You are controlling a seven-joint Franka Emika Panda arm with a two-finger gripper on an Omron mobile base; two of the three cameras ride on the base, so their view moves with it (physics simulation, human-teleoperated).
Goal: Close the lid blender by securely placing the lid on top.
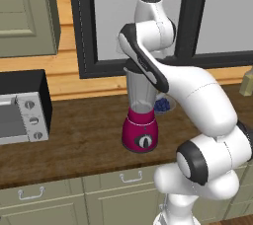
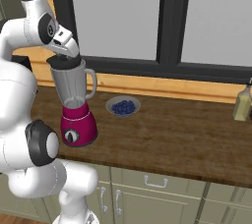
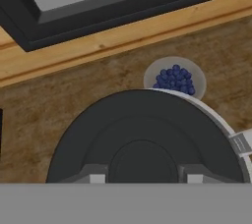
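Above the blender [image 2: 75, 105], the hand points straight down, fingers [image 3: 97, 179] seemingly clamped on the lid [image 3: 142, 139].

No text, label, brand or number can be read anywhere. The blender [image 1: 141, 120] dial shows marks too small to read

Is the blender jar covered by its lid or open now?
Covered: the lid sits on the blender jar's mouth, under the gripper.
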